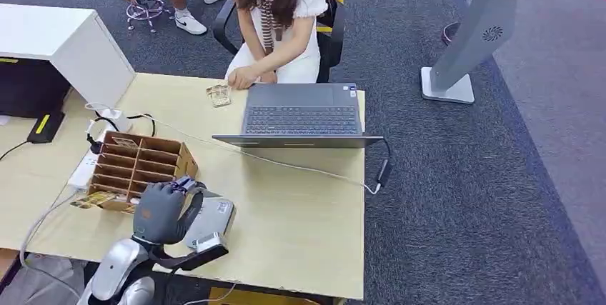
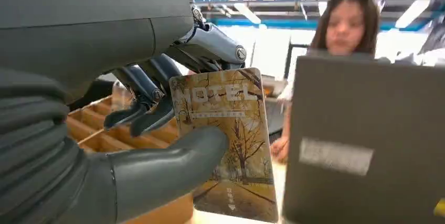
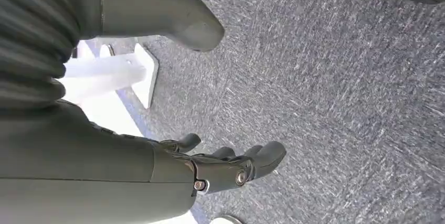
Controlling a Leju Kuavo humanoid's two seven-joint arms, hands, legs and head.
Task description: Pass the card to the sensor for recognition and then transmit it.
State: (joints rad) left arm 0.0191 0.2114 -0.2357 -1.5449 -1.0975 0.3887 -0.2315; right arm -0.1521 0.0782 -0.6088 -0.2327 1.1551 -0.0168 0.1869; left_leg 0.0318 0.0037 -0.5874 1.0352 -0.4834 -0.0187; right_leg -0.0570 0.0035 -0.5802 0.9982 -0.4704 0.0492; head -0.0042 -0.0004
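Pinching a glossy hotel key card printed with autumn trees (image 2: pixel 231 145) between its thick grey thumb and darker fingers, the left hand (image 1: pixel 161 211) hovered over the pale wooden tabletop (image 1: pixel 300 212), just beside a brown compartmented cardboard organiser (image 1: pixel 139 166) and above a flat grey card reader (image 1: pixel 211 219). The right hand (image 3: pixel 231 166) hung above grey carpet (image 3: pixel 336 87), holding nothing, its fingers loosely apart. Across the tabletop a person in a white top (image 1: pixel 282 26) sat behind an open grey laptop (image 1: pixel 300 116), a hand resting near a second small card (image 1: pixel 219 95).
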